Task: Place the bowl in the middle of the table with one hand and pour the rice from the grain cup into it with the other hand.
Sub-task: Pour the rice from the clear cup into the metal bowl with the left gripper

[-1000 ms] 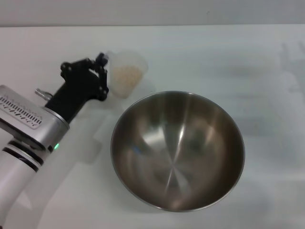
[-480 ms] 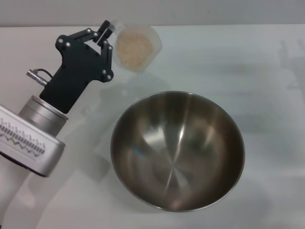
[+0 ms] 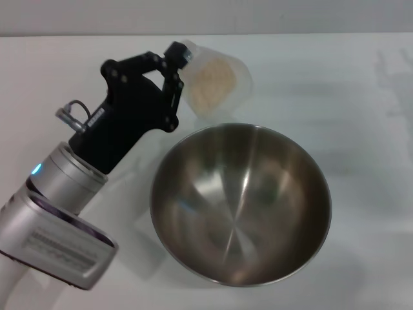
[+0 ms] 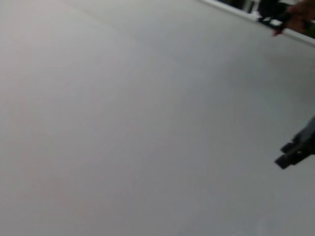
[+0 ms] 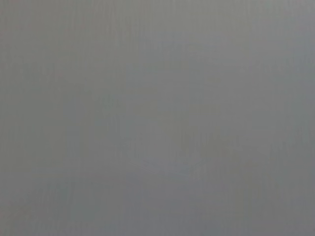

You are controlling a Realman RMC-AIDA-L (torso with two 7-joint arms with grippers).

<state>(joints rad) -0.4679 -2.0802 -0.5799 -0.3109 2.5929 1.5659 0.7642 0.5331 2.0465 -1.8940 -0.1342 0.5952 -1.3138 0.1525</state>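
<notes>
A: Where is the bowl point(image 3: 241, 203) sitting?

B: It is sitting upright on the white bench point(image 3: 361, 97), taking up the middle of the head view. Its brushed inside is showing no grains.

A: And the grain cup point(image 3: 216, 84)?

B: The grain cup is hanging just beyond the bowl's far rim, toward the bowl's left side, and it is not resting on the bench. It is tilting, with its open mouth facing the head camera. The rice point(image 3: 211, 85) is lying inside it as a pale heap.

A: What is holding it?

B: The left pincer point(image 3: 179, 64) is clamping the grain cup at the wall farthest from the bowl's centre, its black fingers point(image 3: 174, 55) closing on the clear plastic. The left arm is reaching in from the bowl's left, its silver wrist passing close beside the bowl's left rim.

A: Is the left wrist view adding anything?

B: It is showing mostly bare bench, with 2 dark finger tips poking in at the picture's edge.

A: And the right pincer?

B: It is not appearing in any view. The right wrist view is showing only a flat grey field, so nothing there is telling where that arm is.
</notes>
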